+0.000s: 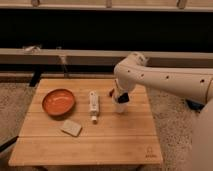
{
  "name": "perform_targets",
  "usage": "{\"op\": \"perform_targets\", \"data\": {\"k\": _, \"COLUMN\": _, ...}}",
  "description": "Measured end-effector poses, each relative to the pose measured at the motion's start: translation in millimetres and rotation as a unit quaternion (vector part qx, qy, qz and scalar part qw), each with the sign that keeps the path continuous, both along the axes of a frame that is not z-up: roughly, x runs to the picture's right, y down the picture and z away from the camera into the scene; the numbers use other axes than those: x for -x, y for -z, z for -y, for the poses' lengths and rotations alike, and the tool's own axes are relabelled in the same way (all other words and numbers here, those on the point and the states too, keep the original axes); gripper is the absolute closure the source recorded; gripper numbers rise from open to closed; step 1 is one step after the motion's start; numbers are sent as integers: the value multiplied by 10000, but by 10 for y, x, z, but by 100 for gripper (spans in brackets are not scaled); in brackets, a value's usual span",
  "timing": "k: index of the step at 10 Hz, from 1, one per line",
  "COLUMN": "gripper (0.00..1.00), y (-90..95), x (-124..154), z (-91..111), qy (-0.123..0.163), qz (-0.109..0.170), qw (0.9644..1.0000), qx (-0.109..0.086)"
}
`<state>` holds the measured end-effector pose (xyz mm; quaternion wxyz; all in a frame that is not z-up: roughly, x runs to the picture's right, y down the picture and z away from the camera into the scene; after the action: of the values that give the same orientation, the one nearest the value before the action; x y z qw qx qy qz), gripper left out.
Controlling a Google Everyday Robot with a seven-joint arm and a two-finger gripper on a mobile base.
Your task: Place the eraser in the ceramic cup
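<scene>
My gripper (121,97) hangs at the end of the white arm that reaches in from the right, over the middle right of the wooden table (100,147). It is shut on a small dark block, the eraser (123,99), at its tip. The white ceramic cup (120,107) stands upright directly beneath, its upper part hidden by the gripper. The eraser sits just above the cup's rim; I cannot tell whether they touch.
An orange bowl (58,102) sits at the table's left. A long white stick-shaped object (93,105) lies between the bowl and the cup. A beige sponge-like block (71,128) lies nearer the front left. A low bench runs behind the table.
</scene>
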<state>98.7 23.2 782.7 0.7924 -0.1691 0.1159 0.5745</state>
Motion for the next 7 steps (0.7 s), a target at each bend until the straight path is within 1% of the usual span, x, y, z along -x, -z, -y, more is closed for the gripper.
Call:
{"op": "perform_targets", "data": {"k": 2, "gripper": 100, "y": -91, "x": -28, "z": 19, "qy": 11, "qz": 17, "qw": 10000, "qx": 0}}
{"op": "perform_targets", "data": {"k": 5, "gripper": 99, "y": -208, "x": -41, "z": 62, "qy": 42, "qz": 65, "qw": 10000, "qx": -58}}
{"op": "perform_targets", "data": {"k": 6, "gripper": 95, "y": -238, "x": -36, "z": 72, "qy": 51, "qz": 87, "qw": 9999, "qx": -78}}
{"op": "perform_targets", "data": {"k": 7, "gripper": 83, "y": -273, "x": -17, "z": 76, "qy": 72, "qz": 109, "qw": 9999, "qx": -98}}
